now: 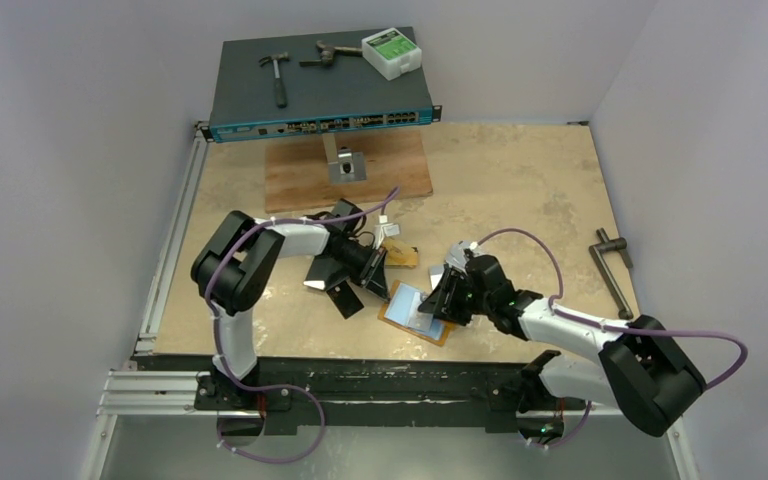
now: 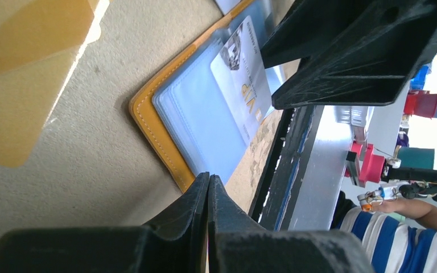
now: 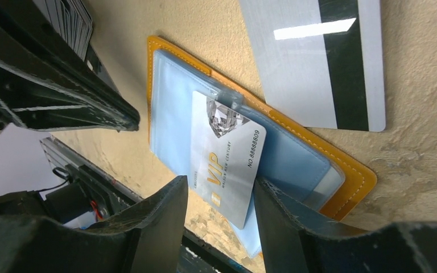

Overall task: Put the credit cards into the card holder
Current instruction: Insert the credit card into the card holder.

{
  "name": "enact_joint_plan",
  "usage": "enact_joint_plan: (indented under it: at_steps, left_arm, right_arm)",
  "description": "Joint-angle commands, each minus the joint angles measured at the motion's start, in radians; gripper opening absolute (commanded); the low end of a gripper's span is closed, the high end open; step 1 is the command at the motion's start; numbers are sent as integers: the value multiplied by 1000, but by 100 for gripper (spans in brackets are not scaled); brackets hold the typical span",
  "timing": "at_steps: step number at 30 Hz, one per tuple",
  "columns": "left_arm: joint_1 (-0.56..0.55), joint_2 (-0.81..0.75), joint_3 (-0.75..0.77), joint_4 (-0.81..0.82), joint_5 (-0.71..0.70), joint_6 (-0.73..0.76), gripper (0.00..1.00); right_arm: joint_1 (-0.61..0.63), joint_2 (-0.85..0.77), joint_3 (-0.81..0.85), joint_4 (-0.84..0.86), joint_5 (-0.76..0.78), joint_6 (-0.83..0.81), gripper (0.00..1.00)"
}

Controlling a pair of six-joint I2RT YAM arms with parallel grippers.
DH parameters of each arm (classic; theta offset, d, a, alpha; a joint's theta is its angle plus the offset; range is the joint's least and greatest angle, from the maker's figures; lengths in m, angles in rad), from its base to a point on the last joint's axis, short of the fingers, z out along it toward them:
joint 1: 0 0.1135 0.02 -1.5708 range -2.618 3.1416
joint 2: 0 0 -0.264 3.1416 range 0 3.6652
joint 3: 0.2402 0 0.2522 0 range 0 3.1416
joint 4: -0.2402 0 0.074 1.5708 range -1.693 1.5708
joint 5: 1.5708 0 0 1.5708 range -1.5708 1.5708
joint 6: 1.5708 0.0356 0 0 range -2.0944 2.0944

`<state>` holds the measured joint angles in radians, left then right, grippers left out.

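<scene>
A mottled tan table (image 1: 520,190) is enclosed by pale grey walls, with a metal rail (image 1: 160,385) along its near edge. At six o'clock of the table the card holder (image 3: 168,108) is laid open, clear sleeves up. One silver VIP card (image 3: 227,153) is half lodged in a sleeve and straddled by the open right gripper (image 3: 221,190). The left gripper (image 2: 208,190) is clenched on nothing beside the holder's corner. In the top view one gold card (image 2: 28,74) is seen at twelve o'clock of the holder and two black cards (image 1: 335,285) at ten. One crank handle (image 1: 610,268) is found at three; at twelve, one wooden board (image 1: 360,175) and one network switch (image 1: 320,95).
</scene>
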<state>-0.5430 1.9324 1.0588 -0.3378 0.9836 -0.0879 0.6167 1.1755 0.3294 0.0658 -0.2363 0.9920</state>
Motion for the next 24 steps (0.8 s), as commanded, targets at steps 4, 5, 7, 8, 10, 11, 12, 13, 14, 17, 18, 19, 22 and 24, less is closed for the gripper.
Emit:
enact_joint_plan:
  at_steps: [4,5,7,8,10,11,12,13,14,17,18,19,22,24]
  left_arm:
    - [-16,27,-46,80,-38,-60,0]
    - [-17,31,-47,81,-41,-63,0]
    - [-24,38,-44,71,-58,-58,0]
    - [-24,43,-40,65,-61,-56,0]
    - [-26,47,-36,56,-64,-53,0]
    - [-26,46,-36,53,-64,-51,0]
    - [-25,45,-36,53,-65,-49,0]
    - [-27,43,-36,54,-64,-50,0]
    - [-26,45,-36,55,-61,-49,0]
    - [-26,49,-36,56,-53,-53,0]
    - [-27,49,-35,56,-52,-53,0]
    - [-27,49,-36,57,-51,-53,0]
    - [-26,50,-37,58,-48,-56,0]
    - [-26,53,-37,59,-48,-57,0]
  right_arm:
    - [52,24,17,-109,65,7,48]
    - [61,31,22,-105,63,9,48]
    - [78,49,32,-98,64,15,48]
    - [86,56,37,-94,64,18,48]
    - [101,69,45,-84,66,27,47]
    - [107,73,50,-81,66,30,48]
    - [113,78,53,-78,68,34,48]
    - [116,82,56,-77,67,35,47]
    - [118,86,58,-76,67,36,47]
    - [124,96,71,-90,79,34,45]
    - [125,93,71,-95,86,35,43]
    - [125,89,68,-99,94,40,38]
    - [125,69,33,-93,103,66,20]
    - [125,59,7,-78,96,83,17]
